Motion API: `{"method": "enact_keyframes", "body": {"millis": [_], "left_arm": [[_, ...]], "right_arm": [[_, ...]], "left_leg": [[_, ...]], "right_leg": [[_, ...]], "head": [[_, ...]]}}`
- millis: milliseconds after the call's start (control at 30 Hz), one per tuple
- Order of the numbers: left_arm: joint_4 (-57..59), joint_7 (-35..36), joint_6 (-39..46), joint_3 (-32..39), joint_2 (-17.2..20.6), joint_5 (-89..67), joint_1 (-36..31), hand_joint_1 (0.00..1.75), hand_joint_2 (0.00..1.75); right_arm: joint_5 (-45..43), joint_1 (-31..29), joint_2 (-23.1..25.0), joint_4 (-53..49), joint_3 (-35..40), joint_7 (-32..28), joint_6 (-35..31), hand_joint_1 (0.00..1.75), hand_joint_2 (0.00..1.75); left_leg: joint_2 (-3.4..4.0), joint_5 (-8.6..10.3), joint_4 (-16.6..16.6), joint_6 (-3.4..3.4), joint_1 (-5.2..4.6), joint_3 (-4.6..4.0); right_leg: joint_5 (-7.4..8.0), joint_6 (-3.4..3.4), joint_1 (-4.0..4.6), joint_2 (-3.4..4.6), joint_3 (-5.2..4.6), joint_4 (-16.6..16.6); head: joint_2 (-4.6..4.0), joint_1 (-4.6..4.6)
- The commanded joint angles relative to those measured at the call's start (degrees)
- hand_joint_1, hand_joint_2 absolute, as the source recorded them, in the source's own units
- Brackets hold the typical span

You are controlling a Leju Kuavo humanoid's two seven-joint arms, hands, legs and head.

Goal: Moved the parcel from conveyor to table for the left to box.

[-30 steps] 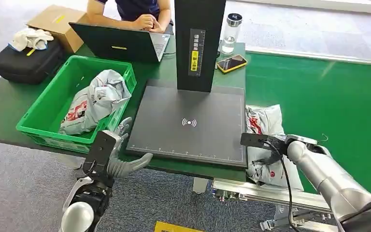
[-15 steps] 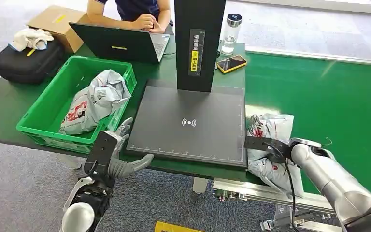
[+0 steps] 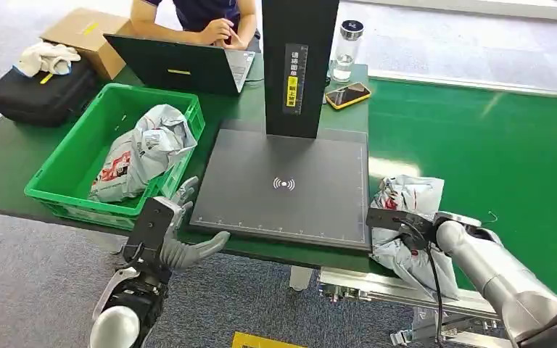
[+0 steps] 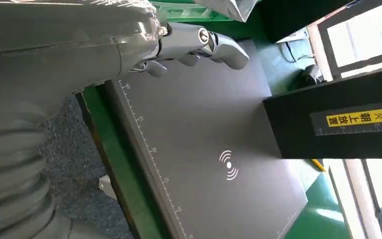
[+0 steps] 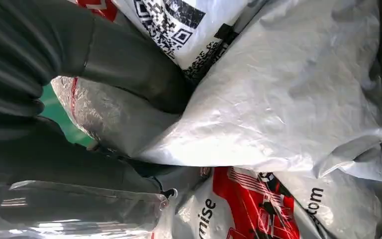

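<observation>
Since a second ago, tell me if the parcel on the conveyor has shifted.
Yes. The parcel, gripped by the right hand, has bunched up and its top edge sits lower beside the black scanner pad's right edge.

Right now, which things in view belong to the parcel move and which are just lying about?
Job:
- grey parcel on the green conveyor, gripped by right hand
- black scan pad on the table
- left hand, fingers apart at the table edge
- green crate, holding another parcel

Lying about:
- laptop
- phone
- water bottle
- cardboard box
- black bag
</observation>
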Motion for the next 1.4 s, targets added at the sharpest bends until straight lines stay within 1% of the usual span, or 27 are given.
{"method": "enact_keyframes", "body": {"millis": [33, 100, 200, 333, 467, 500, 533, 567, 633, 667, 733, 767, 800, 833, 867, 900, 1033, 1133, 1200, 1300, 1400], "left_arm": [[0.74, 0.39, -0.14, -0.50, 0.46, -0.11, -0.76, 0.00, 1.75], [0.74, 0.39, -0.14, -0.50, 0.46, -0.11, -0.76, 0.00, 1.75], [-0.40, 0.66, 0.02, 0.06, 0.43, -0.29, 0.37, 0.00, 1.75], [-1.76, 0.79, 0.27, 0.41, 0.83, -0.32, 1.50, 0.00, 1.75], [-2.12, 0.67, 0.83, 0.62, 0.96, -0.14, 2.02, 0.00, 1.75], [-2.21, 0.54, 1.05, 0.52, 1.18, -0.07, 2.27, 0.00, 1.75], [-2.23, 0.20, 1.49, 0.52, 1.28, 0.18, 2.54, 0.00, 1.75], [-1.50, -0.59, 2.01, 0.15, 1.63, 0.61, 2.24, 0.00, 1.75], [0.51, -1.64, 2.70, -0.20, 1.66, 1.25, 1.15, 0.00, 1.75], [1.38, -2.06, 2.94, -0.29, 1.57, 1.41, 0.63, 0.00, 1.75], [3.26, -2.90, 3.39, -0.57, 1.53, 1.91, -0.62, 0.00, 1.75], [3.83, -3.19, 3.47, -0.64, 1.53, 2.16, -1.03, 0.00, 1.75], [4.46, -3.45, 3.58, -0.75, 1.57, 2.41, -1.48, 0.00, 1.75], [4.66, -3.55, 3.63, -0.75, 1.52, 2.54, -1.72, 0.00, 1.75], [4.68, -3.55, 3.63, -0.75, 1.52, 2.54, -1.76, 0.00, 1.75], [4.68, -3.55, 3.63, -0.75, 1.52, 2.54, -1.76, 0.00, 1.75], [4.70, -3.55, 3.63, -0.77, 1.52, 2.54, -1.75, 0.00, 1.75], [4.70, -3.55, 3.63, -0.77, 1.52, 2.54, -1.75, 0.00, 1.75], [4.70, -3.55, 3.63, -0.77, 1.52, 2.54, -1.75, 0.00, 1.75], [4.98, -3.65, 3.70, -0.91, 1.47, 2.82, -1.99, 0.00, 1.75], [5.40, -3.87, 3.82, -0.99, 1.30, 3.15, -2.19, 0.00, 1.75]], "right_arm": [[0.00, 0.26, 0.40, 0.43, 0.95, 0.44, 0.41, 1.75, 1.75], [0.00, 0.26, 0.40, 0.43, 0.95, 0.44, 0.41, 1.75, 1.75], [-0.37, 0.27, 1.78, -0.47, -0.48, 0.00, -4.80, 1.75, 1.75], [-1.76, -0.08, 3.78, -2.18, -4.26, -1.16, -11.15, 1.75, 1.75], [-2.96, 2.01, 4.48, -6.20, -8.77, -2.79, -15.92, 1.75, 1.75], [-3.66, 3.05, 4.57, -7.79, -10.25, -3.66, -17.47, 1.75, 1.75], [-4.38, 4.04, 4.75, -9.64, -12.11, -4.33, -19.29, 1.75, 1.75], [-8.46, 6.31, 6.16, -13.35, -18.98, -8.49, -27.08, 1.75, 1.75], [-9.76, 8.62, 6.71, -18.64, -23.48, -8.95, -29.73, 1.75, 1.75], [-10.61, 9.40, 7.24, -20.08, -25.62, -9.61, -31.26, 1.75, 1.75], [-12.19, 10.24, 8.37, -21.93, -29.14, -11.73, -33.36, 1.75, 1.75], [-12.66, 10.36, 8.75, -22.44, -30.07, -12.75, -34.27, 1.75, 1.75], [-13.28, 10.38, 9.17, -22.87, -31.00, -13.46, -34.63, 1.75, 1.75], [-13.44, 10.16, 9.45, -23.20, -31.31, -13.87, -35.04, 1.75, 1.75], [-13.44, 10.03, 9.46, -23.25, -31.30, -13.86, -35.00, 1.75, 1.75], [-13.44, 10.03, 9.46, -23.25, -31.30, -13.86, -35.00, 1.75, 1.75], [-13.44, 10.04, 9.45, -23.23, -31.30, -13.86, -34.98, 1.75, 1.75], [-13.44, 10.04, 9.45, -23.23, -31.30, -13.86, -34.98, 1.75, 1.75], [-13.44, 10.04, 9.45, -23.23, -31.30, -13.86, -34.98, 1.75, 1.75], [-14.75, 9.80, 10.12, -23.73, -32.69, -15.86, -36.70, 1.75, 1.75], [-17.02, 10.91, 10.40, -27.28, -33.92, -17.93, -39.43, 1.75, 1.75]], "left_leg": [[0.02, -0.01, -0.05, -0.05, 0.03, 0.09], [0.02, -0.01, -0.06, -0.05, 0.03, 0.10], [0.09, -0.02, -0.08, -0.06, 0.04, 0.14], [0.26, -0.04, -0.08, -0.07, 0.03, 0.11], [0.26, -0.04, -0.09, -0.09, 0.04, 0.10], [0.29, -0.03, -0.15, -0.12, 0.05, 0.18], [0.19, -0.03, -0.09, -0.08, 0.06, 0.07], [0.27, -0.05, -0.14, -0.10, 0.07, 0.17], [0.24, -0.03, -0.18, -0.10, 0.07, 0.19], [0.19, -0.02, -0.12, -0.07, 0.03, 0.06], [0.27, -0.03, -0.18, -0.11, 0.06, 0.16], [0.28, -0.02, -0.15, -0.09, 0.03, 0.05], [0.13, 0.01, -0.19, -0.11, 0.05, 0.12], [0.21, 0.00, -0.14, -0.08, 0.04, 0.04], [0.10, 0.02, -0.15, -0.09, 0.04, 0.04], [0.23, 0.01, -0.18, -0.10, 0.03, 0.09], [0.04, 0.01, -0.11, -0.06, 0.03, 0.04], [0.19, -0.02, -0.17, -0.08, 0.05, 0.13], [0.10, -0.01, -0.10, -0.05, 0.02, 0.02], [0.13, -0.01, -0.15, -0.09, 0.04, 0.09], [0.10, 0.00, -0.09, -0.06, 0.01, -0.04]], "right_leg": [[0.00, -0.09, 0.04, 0.03, 0.10, -0.07], [0.00, -0.09, 0.04, 0.03, 0.10, -0.07], [0.01, -0.11, 0.05, 0.10, 0.12, -0.10], [0.04, -0.12, 0.04, 0.27, 0.05, -0.06], [0.04, -0.14, 0.05, 0.27, 0.03, -0.05], [0.05, -0.20, 0.07, 0.31, 0.10, -0.10], [0.03, -0.12, 0.07, 0.19, 0.04, -0.07], [0.04, -0.16, 0.09, 0.28, 0.11, -0.12], [0.04, -0.17, 0.09, 0.25, 0.12, -0.14], [0.03, -0.11, 0.05, 0.20, 0.02, -0.05], [0.04, -0.18, 0.08, 0.28, 0.09, -0.11], [0.06, -0.14, 0.05, 0.30, -0.02, -0.06], [0.03, -0.18, 0.07, 0.16, 0.08, -0.09], [0.04, -0.13, 0.06, 0.24, -0.04, -0.04], [0.03, -0.15, 0.07, 0.12, 0.01, -0.06], [0.05, -0.18, 0.06, 0.25, 0.00, -0.07], [0.01, -0.11, 0.05, 0.06, 0.01, -0.05], [0.03, -0.14, 0.07, 0.20, 0.08, -0.12], [0.01, -0.09, 0.03, 0.11, 0.00, -0.04], [0.02, -0.15, 0.05, 0.15, 0.06, -0.09], [0.01, -0.10, 0.02, 0.11, -0.07, -0.02]], "head": [[0.00, 0.00], [0.00, 0.00], [0.00, 0.00], [-0.02, 0.00], [-0.02, 0.02], [0.00, -0.02], [0.00, 0.00], [0.00, 0.00], [0.00, 0.00], [-0.02, 0.00], [-0.02, -0.04], [0.00, 0.00], [0.00, 0.02], [-0.02, -0.04], [0.00, 0.02], [0.00, 0.00], [0.00, -0.02], [-0.02, 0.00], [0.00, 0.00], [0.00, 0.00], [0.00, 0.00]]}}
